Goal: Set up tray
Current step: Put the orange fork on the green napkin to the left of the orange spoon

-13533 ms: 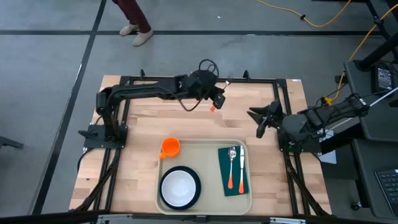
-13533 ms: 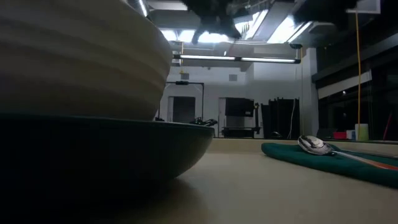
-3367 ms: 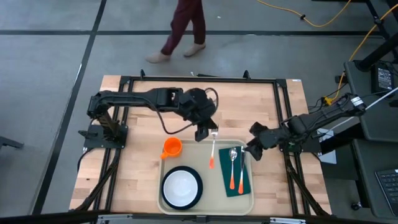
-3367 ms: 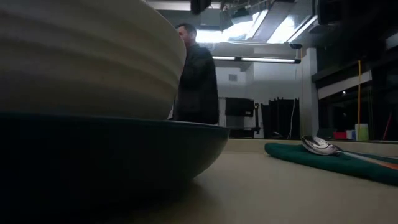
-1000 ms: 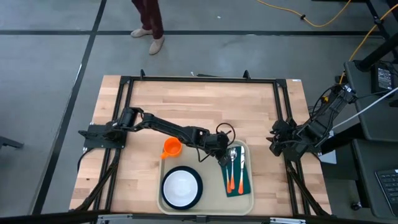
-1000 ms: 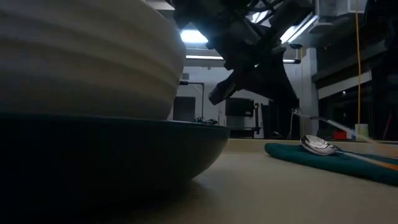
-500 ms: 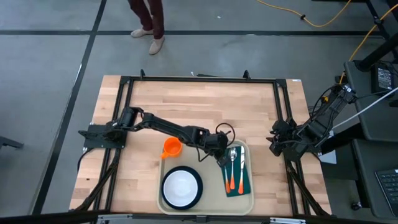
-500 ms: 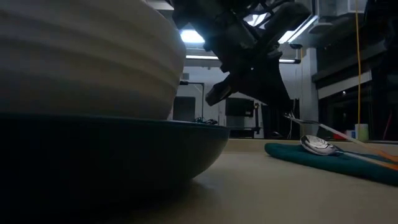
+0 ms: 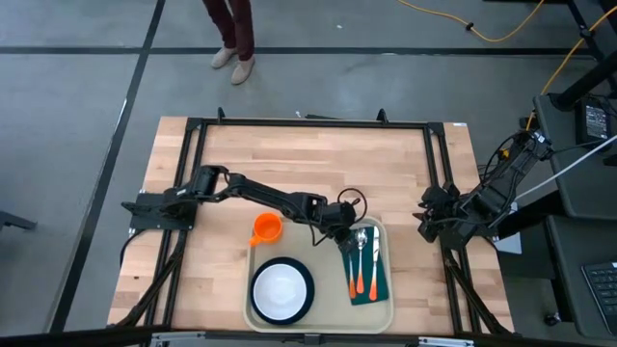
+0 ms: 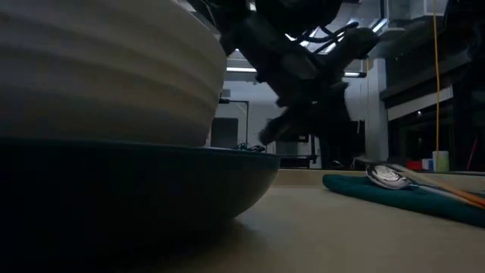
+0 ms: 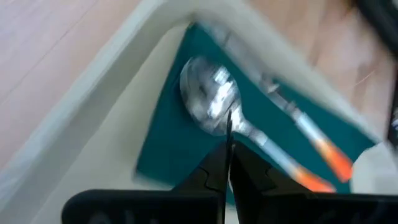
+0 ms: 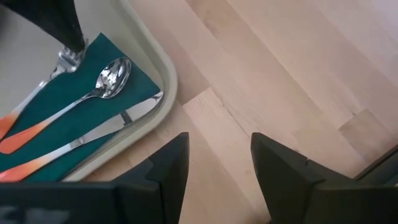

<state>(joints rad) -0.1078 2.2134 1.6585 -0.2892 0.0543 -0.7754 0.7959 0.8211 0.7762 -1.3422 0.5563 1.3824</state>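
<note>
Since 1 second ago your left arm has drawn back slightly toward 10 o'clock. You have the tray (image 9: pixel 321 316) at the table's 6 o'clock edge, carrying a bowl (image 9: pixel 281 291), an orange cup (image 9: pixel 266 227) and a green napkin (image 9: pixel 364 272) with the cutlery. Your left gripper (image 9: pixel 345 238) is fully closed above the napkin's 11 o'clock corner, holding the fork by its head end. Your right gripper (image 12: pixel 217 163), fingers apart and empty, waits off the tray's 3 o'clock side.
</note>
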